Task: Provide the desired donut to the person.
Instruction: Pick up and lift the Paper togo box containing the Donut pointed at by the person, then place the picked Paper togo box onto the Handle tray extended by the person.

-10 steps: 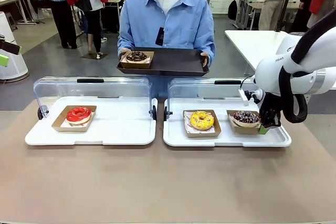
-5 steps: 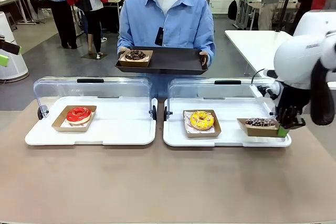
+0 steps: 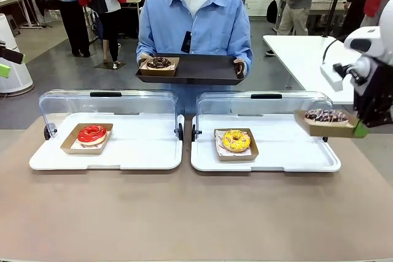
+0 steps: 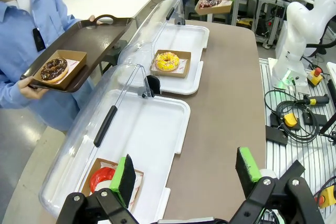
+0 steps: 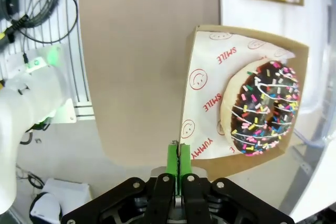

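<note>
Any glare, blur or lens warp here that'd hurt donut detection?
Front view: sharp, evenly lit; the clear lid carries soft reflections, and the yellow donut reads clean. Left wrist view: wide-angle stretch toward the corners; the red donut sits low, right beside a left gripper finger. Right wrist view: sprinkle donut and box crisp, no smear.

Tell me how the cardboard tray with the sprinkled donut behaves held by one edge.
The cardboard tray is pinched at one edge by the fingers, so it may sag or tilt. The sprinkled donut lies loose on paper and could slide. It looks level, so likely light.
</note>
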Available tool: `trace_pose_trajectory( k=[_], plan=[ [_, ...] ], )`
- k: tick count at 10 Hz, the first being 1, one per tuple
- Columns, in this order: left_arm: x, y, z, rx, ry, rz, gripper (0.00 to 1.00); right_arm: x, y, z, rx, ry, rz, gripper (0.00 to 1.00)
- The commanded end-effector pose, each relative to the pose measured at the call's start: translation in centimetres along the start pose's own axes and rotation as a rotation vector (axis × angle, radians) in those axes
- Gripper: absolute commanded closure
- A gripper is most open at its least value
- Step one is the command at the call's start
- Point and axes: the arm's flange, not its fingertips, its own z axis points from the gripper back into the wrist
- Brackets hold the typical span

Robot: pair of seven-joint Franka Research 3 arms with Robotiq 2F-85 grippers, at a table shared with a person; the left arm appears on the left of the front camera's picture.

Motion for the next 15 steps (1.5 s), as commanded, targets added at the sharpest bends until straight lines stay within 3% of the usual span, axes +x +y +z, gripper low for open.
trace_pose_trajectory(
  k=[1,3,5,6,15],
  plan=[
    [0.0,0.0,0.1,-0.004,-0.014,-0.007,0.00,0.0,-1.5,2.3,0.016,0.025,-0.070,1.00],
    [0.0,0.0,0.1,-0.004,-0.014,-0.007,0.00,0.1,-2.7,4.2,0.034,0.006,-0.076,1.00],
    [0.0,0.0,0.1,-0.004,-0.014,-0.007,0.00,0.4,-3.2,3.8,0.054,-0.046,0.007,1.00],
    [0.0,0.0,0.1,-0.004,-0.014,-0.007,0.00,-0.1,-2.1,4.3,0.020,-0.009,-0.058,1.00],
    [0.0,0.0,0.1,-0.004,-0.014,-0.007,0.00,-0.1,-2.1,4.3,0.020,-0.009,-0.058,1.00]
  ],
)
